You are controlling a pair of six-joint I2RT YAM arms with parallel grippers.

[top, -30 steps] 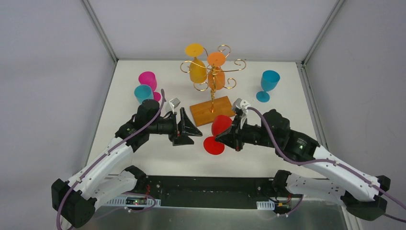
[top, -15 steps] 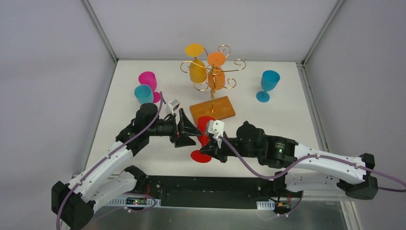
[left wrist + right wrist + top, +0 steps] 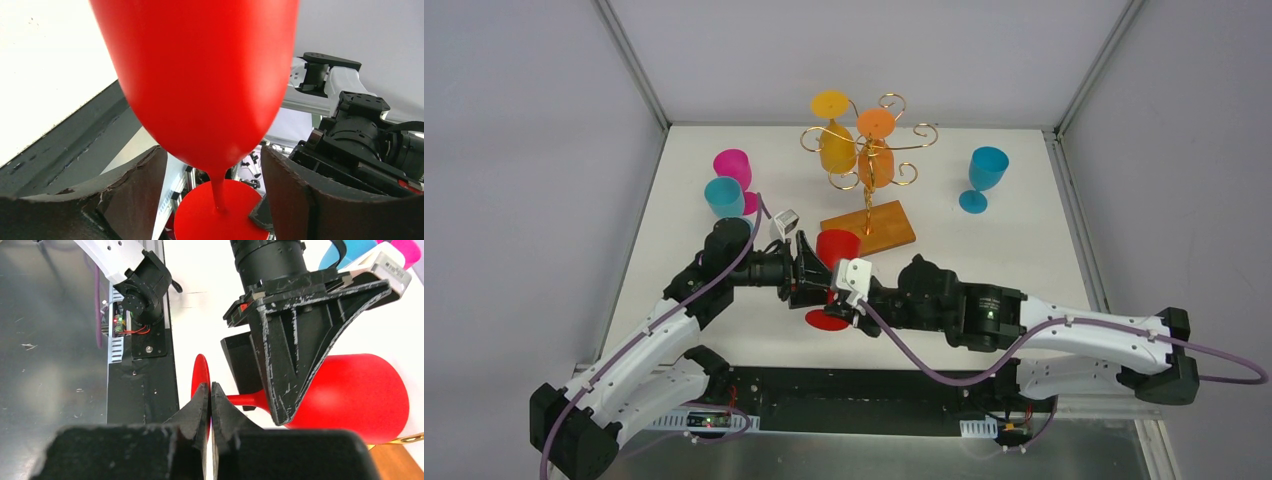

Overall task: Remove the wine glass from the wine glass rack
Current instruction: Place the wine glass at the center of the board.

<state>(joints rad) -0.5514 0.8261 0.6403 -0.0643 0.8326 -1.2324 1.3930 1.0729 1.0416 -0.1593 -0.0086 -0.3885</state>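
Fingers (image 3: 199,407) of the right gripper (image 3: 210,397) were pressed together on the thin edge of the foot of the red wine glass (image 3: 350,395), pinching it. That glass was off the rack (image 3: 867,165), just in front of the rack's wooden base (image 3: 874,228). It was tipped over, with its rim toward the rack and its foot toward the arm bases. The left gripper (image 3: 212,155) held its fingers (image 3: 127,197) apart, one on each side of the bowl's narrow end; whether they touched it could not be told. A yellow glass (image 3: 835,140) and an orange glass (image 3: 876,155) hung upside down on the rack. Left of the rack stood a pink cup (image 3: 733,164) and a blue cup (image 3: 723,194), close together. Right of the rack a blue glass (image 3: 986,172) stood alone on the white table (image 3: 1014,250).
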